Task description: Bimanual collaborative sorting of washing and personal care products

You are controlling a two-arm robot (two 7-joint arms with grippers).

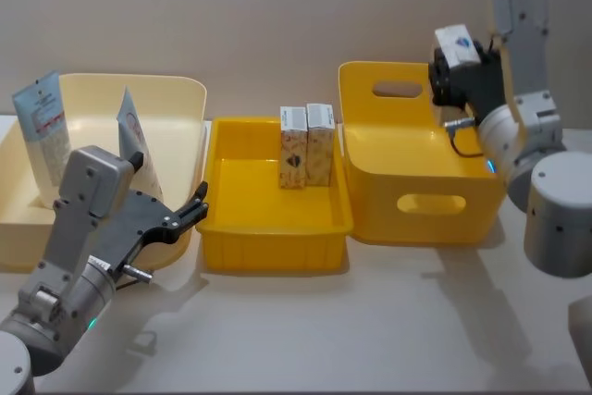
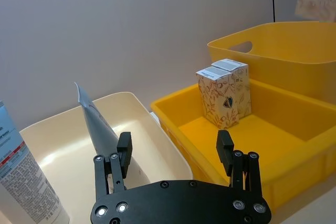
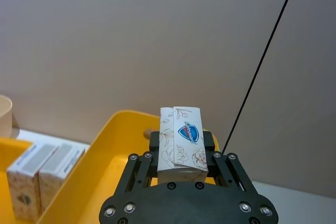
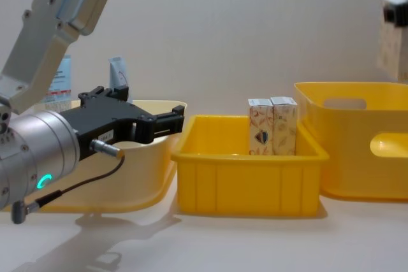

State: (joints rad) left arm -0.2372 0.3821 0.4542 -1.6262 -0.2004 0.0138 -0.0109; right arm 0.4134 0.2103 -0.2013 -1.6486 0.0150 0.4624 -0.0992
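On the counter (image 1: 370,321) three containers are sitting in a row. At the robot's left a cream bin (image 1: 176,90) is holding two pale-blue tubes, one (image 1: 42,127) at its left side and the other (image 1: 134,136) nearer its right wall. Both are standing on their lower ends with the flat crimped end pointing up, their long axes leaning a little off vertical. In the middle a shallow yellow tray (image 1: 273,238) is carrying two cream cartons (image 1: 293,147) (image 1: 321,143), which are standing upright and touching side by side against its back wall, long axes vertical, printed faces turned toward the robot. At the right a taller yellow bin (image 1: 407,201) with handle slots is sitting just beside the tray. Above this bin's back edge the right gripper (image 1: 450,69) is pinching a third carton (image 3: 181,135) between its fingers. In the chest view this carton (image 4: 392,36) is hanging well above the bin's rim with its long axis roughly upright. The left gripper (image 1: 196,205) is hovering with its fingers spread and nothing between them, over the front right corner of the cream bin, pointing toward the tray.
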